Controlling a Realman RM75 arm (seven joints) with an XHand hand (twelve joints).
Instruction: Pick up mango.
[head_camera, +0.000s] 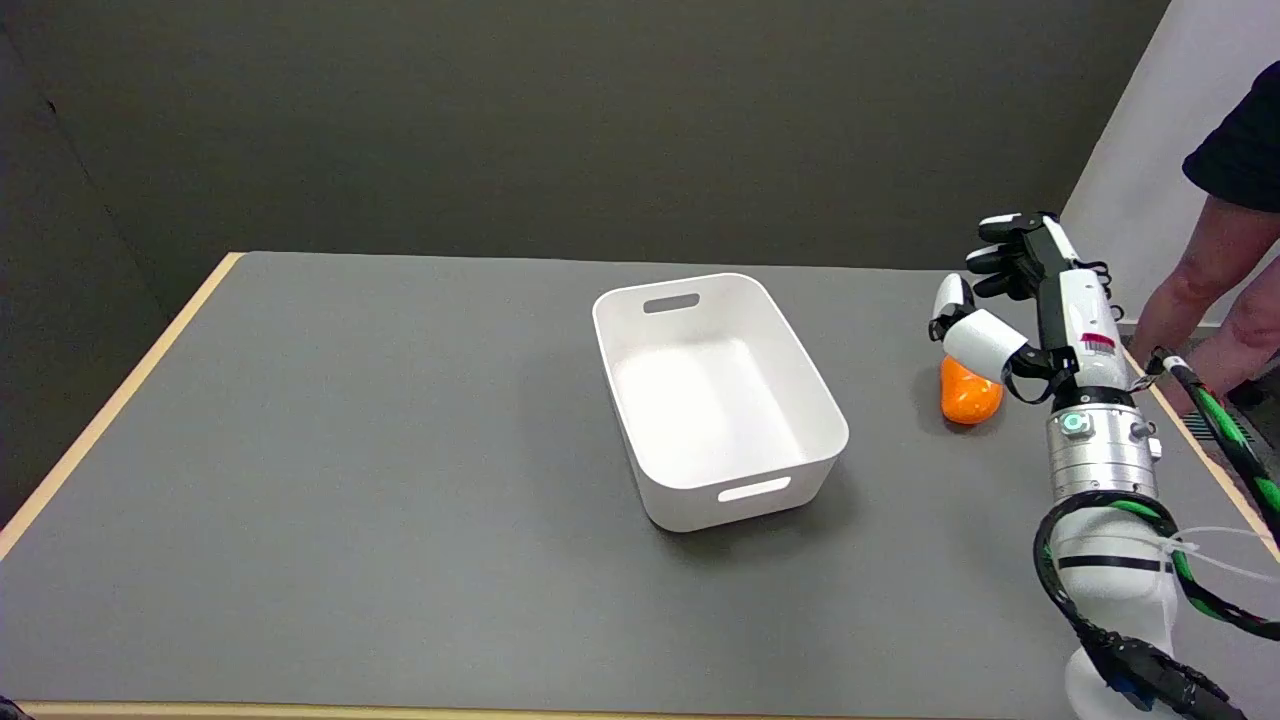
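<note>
Head view. The right hand (1020, 300) hovers over the far right of the grey surface (350, 450), fingers (1000, 245) spread and holding nothing. The orange mango (968, 395) lies on the surface just below the hand, its upper end hidden behind the thumb; whether they touch cannot be told. A white bin (715, 395) stands mid-surface, left of the mango and apart from it. A person (1225, 270) stands at the right edge.

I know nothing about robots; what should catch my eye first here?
Probably the orange mango, lying on the grey table at the right. The robot's right hand hovers over it, fingers apart, holding nothing. An empty white bin with handle slots sits mid-table.
</note>
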